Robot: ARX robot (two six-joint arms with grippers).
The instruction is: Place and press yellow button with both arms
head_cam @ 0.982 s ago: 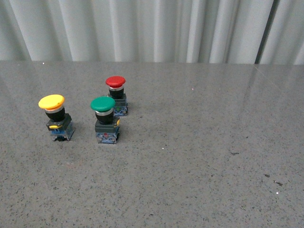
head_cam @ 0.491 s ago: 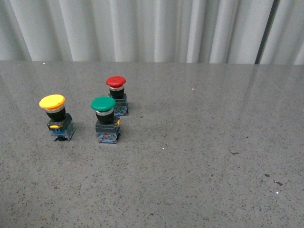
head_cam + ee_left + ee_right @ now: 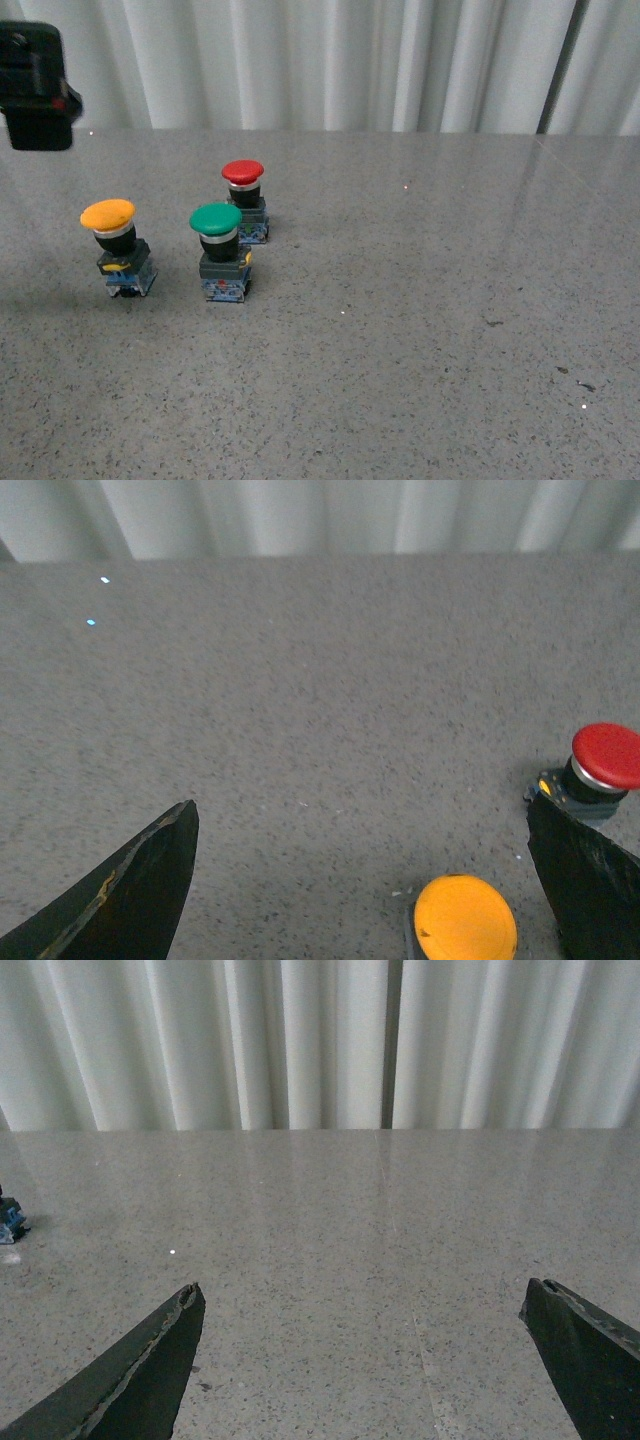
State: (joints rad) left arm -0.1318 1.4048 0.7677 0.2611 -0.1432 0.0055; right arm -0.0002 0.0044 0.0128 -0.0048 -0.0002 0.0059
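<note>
Our left arm (image 3: 36, 85) has just come into the front view, high at the far left, beyond the yellow button (image 3: 110, 216); we judge the reach is beginning. The button stands upright and untouched on the counter (image 3: 420, 340), left of the green button (image 3: 217, 220) and red button (image 3: 243, 172). Both arms' jaws gape, empty. The counter is grey speckled stone, with a pale pleated curtain (image 3: 320, 60) behind.

A green-capped button (image 3: 221, 250) stands upright on the grey speckled table (image 3: 430, 300), a red-capped button (image 3: 246, 200) just behind it, before a pale pleated curtain (image 3: 320, 60).
</note>
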